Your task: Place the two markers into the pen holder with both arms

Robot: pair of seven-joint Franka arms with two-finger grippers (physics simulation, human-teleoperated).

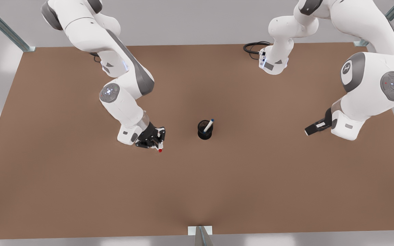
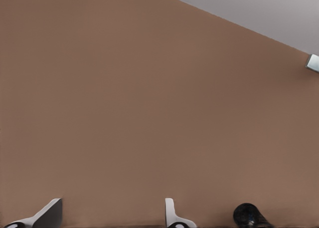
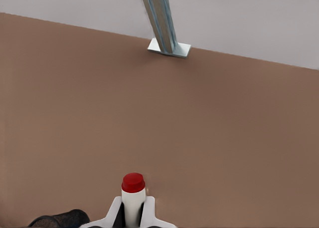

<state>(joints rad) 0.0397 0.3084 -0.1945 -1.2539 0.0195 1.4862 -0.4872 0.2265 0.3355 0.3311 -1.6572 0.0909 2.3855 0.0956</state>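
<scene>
The black mesh pen holder stands at the table's middle with the blue-tipped marker leaning inside it. On the front view's left, my right gripper is shut on the red marker, low over the table and left of the holder. The right wrist view shows the red marker clamped between the fingers of that gripper, with the holder's rim close by. My left gripper waits on the front view's right, well away from the holder. Its fingers stand wide apart and hold nothing, with the pen holder beyond them.
The brown table is ringed by metal frame posts, one at the front edge and one at the back left corner. A black cable coils at the back near the base of the arm on the front view's right.
</scene>
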